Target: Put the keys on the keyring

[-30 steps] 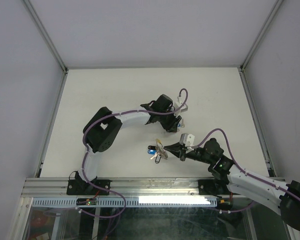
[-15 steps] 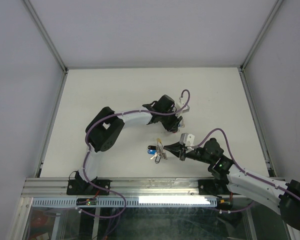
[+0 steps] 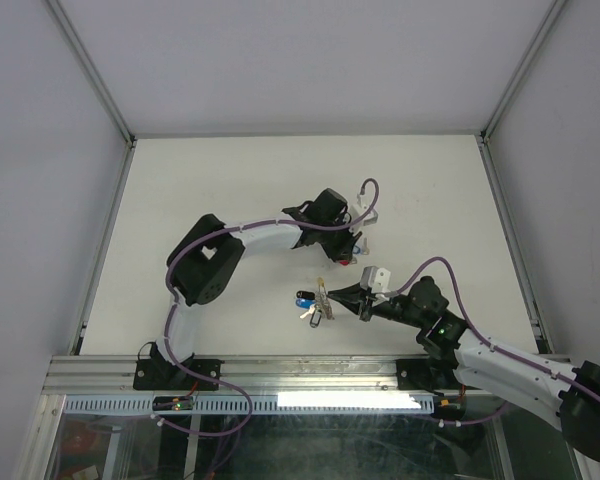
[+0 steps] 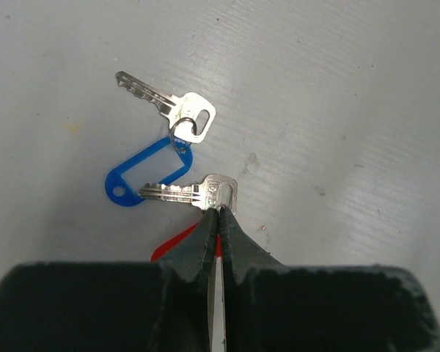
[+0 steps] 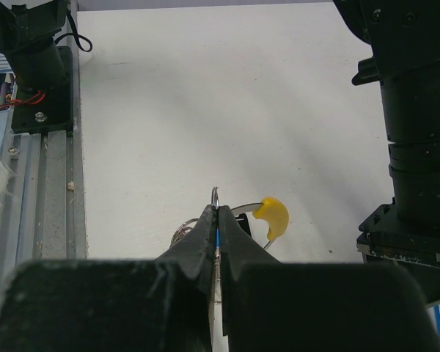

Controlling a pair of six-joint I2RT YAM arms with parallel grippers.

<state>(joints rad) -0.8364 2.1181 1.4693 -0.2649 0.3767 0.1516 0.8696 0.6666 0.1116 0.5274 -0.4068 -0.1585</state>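
In the left wrist view two keys lie on the white table. One key [image 4: 167, 105] carries a blue tag [image 4: 148, 174] on a small ring. My left gripper [image 4: 220, 210] is shut on the head of the other key [image 4: 205, 193], whose red tag [image 4: 174, 245] shows beneath the fingers. In the right wrist view my right gripper [image 5: 218, 209] is shut on the keyring [image 5: 215, 195]; its yellow arc [image 5: 273, 216] curves off to the right, with a blue tag between the fingers. From above, the keyring [image 3: 318, 298] hangs at the right gripper [image 3: 336, 297], just below the left gripper [image 3: 347, 257].
The left arm's black housing [image 5: 414, 110] stands close on the right of the right wrist view. A metal rail and an arm base [image 5: 37, 73] run along the left of that view. Aluminium frame posts [image 3: 100, 250] border the table.
My left gripper has closed onto the head of the red-tagged key and its arm has shifted slightly. The right gripper has kept still with the keyring.
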